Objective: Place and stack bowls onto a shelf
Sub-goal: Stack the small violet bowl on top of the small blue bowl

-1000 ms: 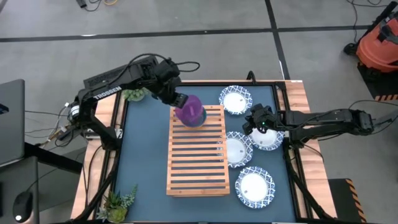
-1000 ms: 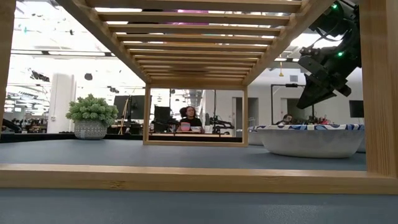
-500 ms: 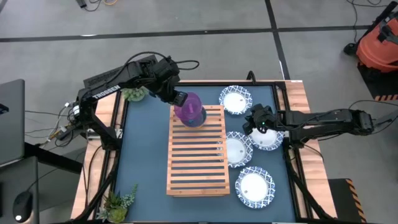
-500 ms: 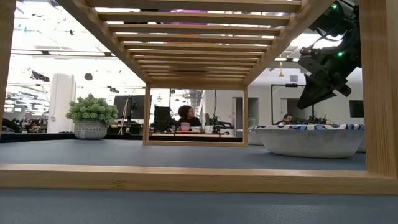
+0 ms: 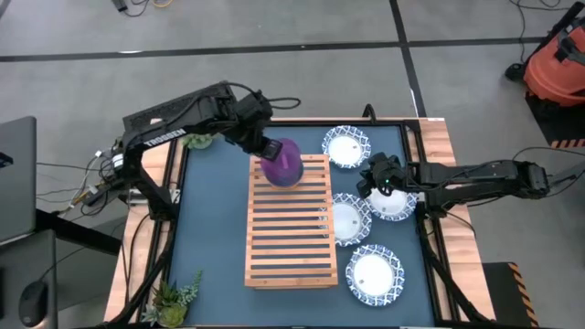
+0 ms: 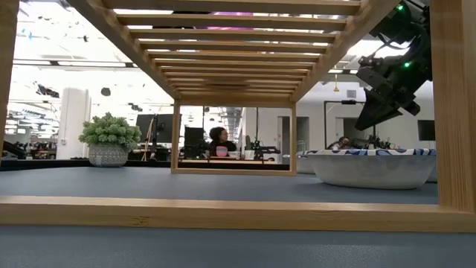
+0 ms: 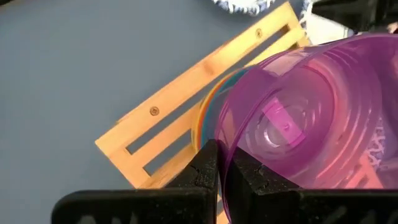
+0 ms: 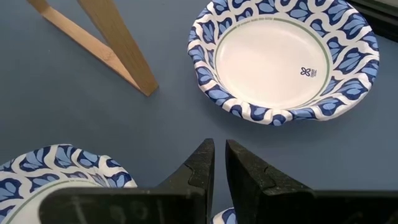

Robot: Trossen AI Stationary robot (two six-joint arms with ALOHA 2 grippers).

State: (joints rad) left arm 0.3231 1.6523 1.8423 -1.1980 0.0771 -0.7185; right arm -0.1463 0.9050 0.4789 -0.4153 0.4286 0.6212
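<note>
Dark blue worktop (image 5: 215, 228) carries your scene: your left pincer (image 7: 219, 163) is clamped on the purple bowl's (image 5: 281, 163) rim, at the shelf's (image 5: 289, 233) twelve o'clock end. Your right pincer (image 8: 219, 163), fingers narrowly parted and holding nothing, hangs at three o'clock over a white patterned dish (image 5: 393, 203), beside three more dishes.

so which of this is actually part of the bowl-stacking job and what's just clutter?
Job:
- purple bowl, pinched at its rim by the left gripper, on stacked bowls
- wooden shelf
- four white blue-rimmed dishes
- right gripper, empty, over the dishes

Lying about:
- potted plants
- orange vacuum, off the table
</note>
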